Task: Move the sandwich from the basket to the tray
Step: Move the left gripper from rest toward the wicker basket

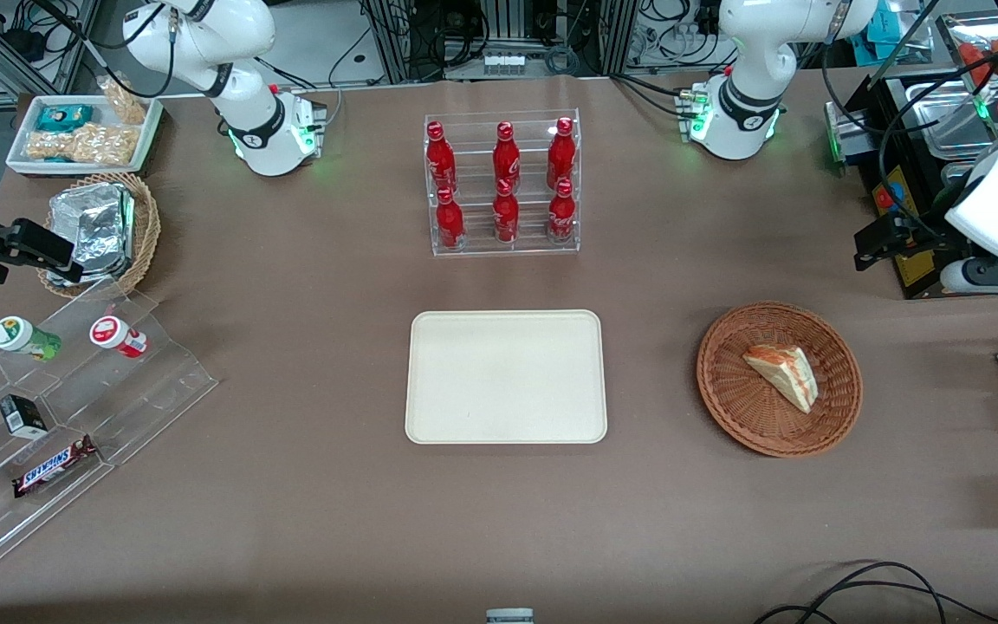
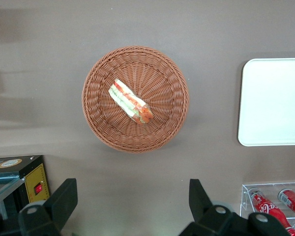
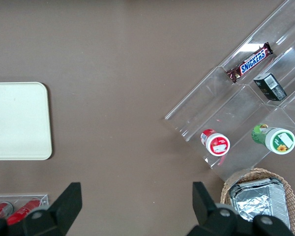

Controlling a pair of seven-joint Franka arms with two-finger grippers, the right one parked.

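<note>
Tray [image 1: 506, 376], bare, mid-table. Basket [image 1: 779, 378] beside it, toward the working arm's end. Sandwich [image 1: 782, 375] lies in the basket, long axis slanting across the bowl. Gripper [image 2: 132, 199] hangs high, clear of the basket, fingers spread wide, empty.

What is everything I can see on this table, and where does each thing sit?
sandwich: one, white bread with red and green filling, in the basket.
basket: one, reddish-brown wicker, toward the working arm's end.
tray: one, cream, mid-table beside the basket.
bottles: six, red, in a clear rack, farther from the front camera than the tray.
foil packets: silver, in a paler basket toward the parked arm's end.
Snickers bar: one, brown, on clear steps.
gripper: one, black, open, above the table beside the basket.
</note>
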